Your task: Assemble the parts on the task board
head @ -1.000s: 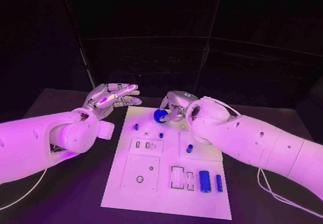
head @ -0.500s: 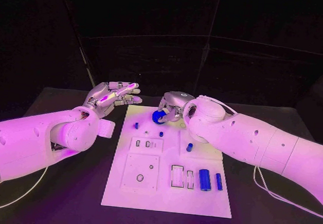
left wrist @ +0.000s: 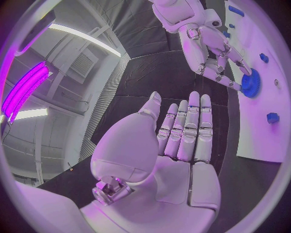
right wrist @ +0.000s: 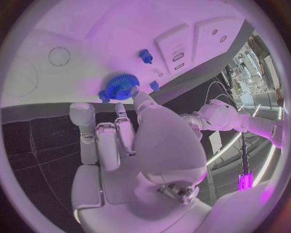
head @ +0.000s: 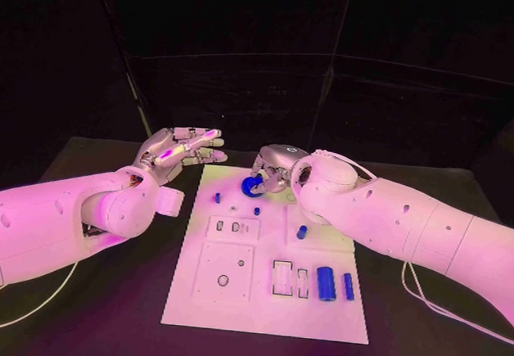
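Fingertips of the right hand [head: 279,170] pinch a blue gear [head: 253,186] at the far end of the white task board [head: 267,310], the toothed wheel resting on or just above the plate; which, the pictures do not settle. Just beside it on the board stand two small blue pegs [head: 218,198]. Nearer the robot, two blue cylinders [head: 325,284] lie side by side by a rectangular slot. The left hand [head: 171,156] hovers off the board's left edge, fingers straight and holding nothing.
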`<state>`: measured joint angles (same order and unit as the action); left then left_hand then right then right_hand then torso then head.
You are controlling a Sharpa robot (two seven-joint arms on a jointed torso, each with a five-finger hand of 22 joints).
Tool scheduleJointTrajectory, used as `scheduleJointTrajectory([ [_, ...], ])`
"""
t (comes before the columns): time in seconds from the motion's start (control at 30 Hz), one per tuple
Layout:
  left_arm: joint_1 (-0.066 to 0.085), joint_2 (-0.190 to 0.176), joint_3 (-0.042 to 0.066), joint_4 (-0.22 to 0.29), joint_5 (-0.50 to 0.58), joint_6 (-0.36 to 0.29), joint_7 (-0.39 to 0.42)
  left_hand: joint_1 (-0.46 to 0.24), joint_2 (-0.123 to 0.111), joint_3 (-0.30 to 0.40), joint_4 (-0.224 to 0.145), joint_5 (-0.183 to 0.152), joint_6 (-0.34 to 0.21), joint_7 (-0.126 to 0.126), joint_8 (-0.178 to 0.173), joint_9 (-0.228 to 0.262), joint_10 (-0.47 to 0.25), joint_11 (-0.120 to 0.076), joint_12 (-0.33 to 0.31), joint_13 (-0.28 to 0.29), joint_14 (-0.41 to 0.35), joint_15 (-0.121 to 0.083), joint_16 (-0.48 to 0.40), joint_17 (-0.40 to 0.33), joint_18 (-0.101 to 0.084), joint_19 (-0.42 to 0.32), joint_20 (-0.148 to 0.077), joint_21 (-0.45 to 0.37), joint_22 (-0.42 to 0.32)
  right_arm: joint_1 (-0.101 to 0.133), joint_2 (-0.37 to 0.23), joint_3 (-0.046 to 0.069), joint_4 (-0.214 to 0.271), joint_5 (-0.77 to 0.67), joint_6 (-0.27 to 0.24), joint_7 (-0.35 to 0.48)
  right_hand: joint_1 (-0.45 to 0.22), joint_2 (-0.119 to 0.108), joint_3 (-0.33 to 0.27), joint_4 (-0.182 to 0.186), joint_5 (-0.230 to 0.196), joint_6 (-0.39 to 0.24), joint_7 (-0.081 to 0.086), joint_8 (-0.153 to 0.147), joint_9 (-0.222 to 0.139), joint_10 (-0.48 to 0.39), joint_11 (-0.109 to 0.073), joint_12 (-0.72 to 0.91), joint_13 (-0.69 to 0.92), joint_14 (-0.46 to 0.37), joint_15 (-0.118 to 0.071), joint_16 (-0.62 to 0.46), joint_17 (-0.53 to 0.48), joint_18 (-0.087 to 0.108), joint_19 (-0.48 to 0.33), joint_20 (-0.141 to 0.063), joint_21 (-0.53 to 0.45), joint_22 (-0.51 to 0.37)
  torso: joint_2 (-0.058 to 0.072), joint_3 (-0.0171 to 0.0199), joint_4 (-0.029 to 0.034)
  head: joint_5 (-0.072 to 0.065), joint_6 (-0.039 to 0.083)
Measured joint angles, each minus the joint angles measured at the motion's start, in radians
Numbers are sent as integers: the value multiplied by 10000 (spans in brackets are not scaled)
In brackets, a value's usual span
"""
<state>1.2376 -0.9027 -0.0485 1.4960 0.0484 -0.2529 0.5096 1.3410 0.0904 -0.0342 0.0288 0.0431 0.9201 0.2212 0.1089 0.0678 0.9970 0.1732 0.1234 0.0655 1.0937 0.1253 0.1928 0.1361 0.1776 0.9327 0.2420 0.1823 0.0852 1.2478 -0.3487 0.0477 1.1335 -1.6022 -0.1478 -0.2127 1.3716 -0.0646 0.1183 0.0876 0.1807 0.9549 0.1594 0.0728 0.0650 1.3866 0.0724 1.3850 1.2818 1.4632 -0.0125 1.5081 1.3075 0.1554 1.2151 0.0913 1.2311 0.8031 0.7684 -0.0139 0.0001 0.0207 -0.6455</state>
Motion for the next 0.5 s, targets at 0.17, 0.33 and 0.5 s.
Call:
scheduleJointTrajectory([
  [0.17,2,3,0,-3,0,3,-4,0,0,0,0,0,0,0,0,0,0,0,0,0,0,0,0,0,0,0,0,0,1,0,33,0,-49,-6,-2,1,-128,-128,-153,69,0,-974,179,-99,-38,-210,167,-179,-258,22,122,0,0,-2,-71,142,0,-39,0,0,0,0,-16],
  [0.33,4,3,0,-6,0,3,-7,0,0,0,0,0,0,0,0,0,0,0,0,0,0,0,0,0,0,0,0,0,1,0,44,-2,-73,-9,54,1,-257,-124,-294,155,0,-1377,250,-99,-38,-258,187,-180,-314,36,180,0,0,-1,-104,181,0,-51,-2,0,0,0,-30],
  [0.5,6,3,0,-9,1,4,-10,0,0,0,0,0,0,0,0,0,0,0,0,0,0,0,0,0,0,0,0,0,1,0,43,-5,-77,-12,179,1,-271,-111,-333,194,0,-920,213,-99,24,-257,187,-180,-237,36,180,44,-1,-1,-72,213,0,-12,-2,0,0,3,-45],
])
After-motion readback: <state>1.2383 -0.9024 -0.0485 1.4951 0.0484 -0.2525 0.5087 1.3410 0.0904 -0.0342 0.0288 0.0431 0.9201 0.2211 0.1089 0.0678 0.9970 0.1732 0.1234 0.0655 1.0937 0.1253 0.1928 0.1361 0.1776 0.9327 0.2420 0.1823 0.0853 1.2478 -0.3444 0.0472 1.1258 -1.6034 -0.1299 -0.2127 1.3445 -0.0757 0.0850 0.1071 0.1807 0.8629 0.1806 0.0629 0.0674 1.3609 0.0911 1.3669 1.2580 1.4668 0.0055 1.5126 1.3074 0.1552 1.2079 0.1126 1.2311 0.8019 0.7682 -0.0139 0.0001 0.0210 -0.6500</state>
